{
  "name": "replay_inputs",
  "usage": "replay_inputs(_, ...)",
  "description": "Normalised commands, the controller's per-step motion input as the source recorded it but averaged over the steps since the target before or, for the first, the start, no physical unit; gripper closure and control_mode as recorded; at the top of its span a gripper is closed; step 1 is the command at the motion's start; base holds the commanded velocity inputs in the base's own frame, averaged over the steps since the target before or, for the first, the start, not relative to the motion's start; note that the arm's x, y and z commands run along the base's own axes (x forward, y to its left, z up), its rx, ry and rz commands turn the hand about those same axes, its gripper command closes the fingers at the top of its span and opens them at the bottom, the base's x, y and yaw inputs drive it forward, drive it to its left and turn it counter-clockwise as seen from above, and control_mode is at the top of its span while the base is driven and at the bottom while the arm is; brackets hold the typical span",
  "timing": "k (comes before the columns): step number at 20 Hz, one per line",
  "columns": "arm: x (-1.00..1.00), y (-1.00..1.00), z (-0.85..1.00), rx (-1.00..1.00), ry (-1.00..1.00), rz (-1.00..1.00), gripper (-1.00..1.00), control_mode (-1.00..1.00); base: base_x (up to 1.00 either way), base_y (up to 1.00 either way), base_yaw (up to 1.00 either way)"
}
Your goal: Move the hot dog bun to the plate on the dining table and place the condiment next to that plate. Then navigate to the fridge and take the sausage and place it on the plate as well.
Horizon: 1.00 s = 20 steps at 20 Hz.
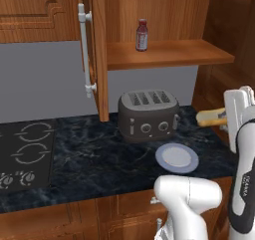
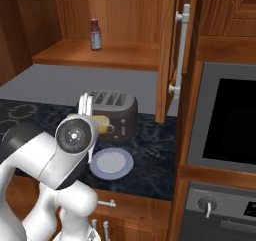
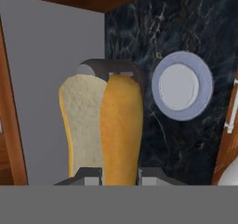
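One hot dog bun sits clenched in your gripper, long axis running straight out from the fingertips; condiment stands upright on the open cupboard shelf.

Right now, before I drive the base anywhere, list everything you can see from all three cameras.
hot dog bun: one, tan-yellow, split lengthwise, gripped in the hand above the counter.
condiment: one bottle, dark red with white label, upright on the open cabinet shelf.
toaster: one, dark grey, four slots, on the counter below the shelf.
small plate: one, blue-grey, on the counter in front of the toaster.
counter: one, black marbled.
stove: one, black, at the counter's left.
cabinet door: one, brown wood, swung open, white bar handle.
oven: one, black window, right of the counter.
hand: one, dark fingers, shut on the bun.
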Motion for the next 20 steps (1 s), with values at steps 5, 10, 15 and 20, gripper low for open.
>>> replay_inputs(5,-0.35,0.00,0.05,0.00,-0.08,0.02,1.00,-1.00,0.00,0.00,0.00)
replay_inputs(10,-0.39,0.19,0.24,-0.01,-0.07,0.17,1.00,-1.00,0.00,0.00,0.00)
replay_inputs(15,-0.04,0.07,0.06,-0.01,0.00,0.05,1.00,1.00,-0.14,0.32,0.22)
replay_inputs(20,0.00,0.00,0.00,0.00,0.00,0.00,1.00,1.00,-0.23,0.50,0.43)
